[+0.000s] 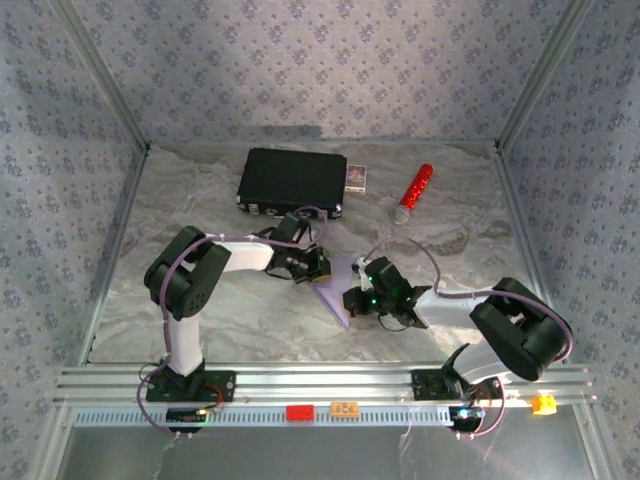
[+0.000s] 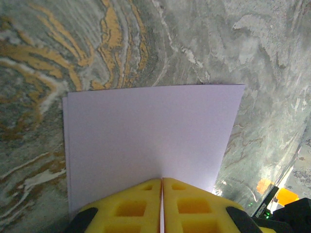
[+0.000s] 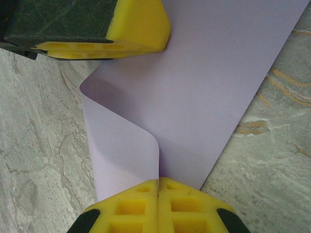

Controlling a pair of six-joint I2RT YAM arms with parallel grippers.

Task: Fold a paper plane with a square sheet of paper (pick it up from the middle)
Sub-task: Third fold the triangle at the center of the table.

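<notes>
My left jaws are shut and pressing down on top of the square sheet of paper [image 2: 150,136] and my right jaws are clamped on one edge, where the lilac sheet curls over loosely. It spans between them over the middle of the marbled desk [image 2: 252,58], with a black case [image 1: 292,180] farther back.

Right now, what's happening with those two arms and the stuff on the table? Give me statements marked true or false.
1. The left gripper presses down on top of the lilac paper sheet and the right gripper is shut on it. True.
2. The sheet is already a slim pointed dart. False: it is a broad sheet, one part curled over.
3. The red-and-silver cylinder lies on the black case. False: it lies on the table, right of the case.
4. The small card box sits beside the case's right end. True.
</notes>
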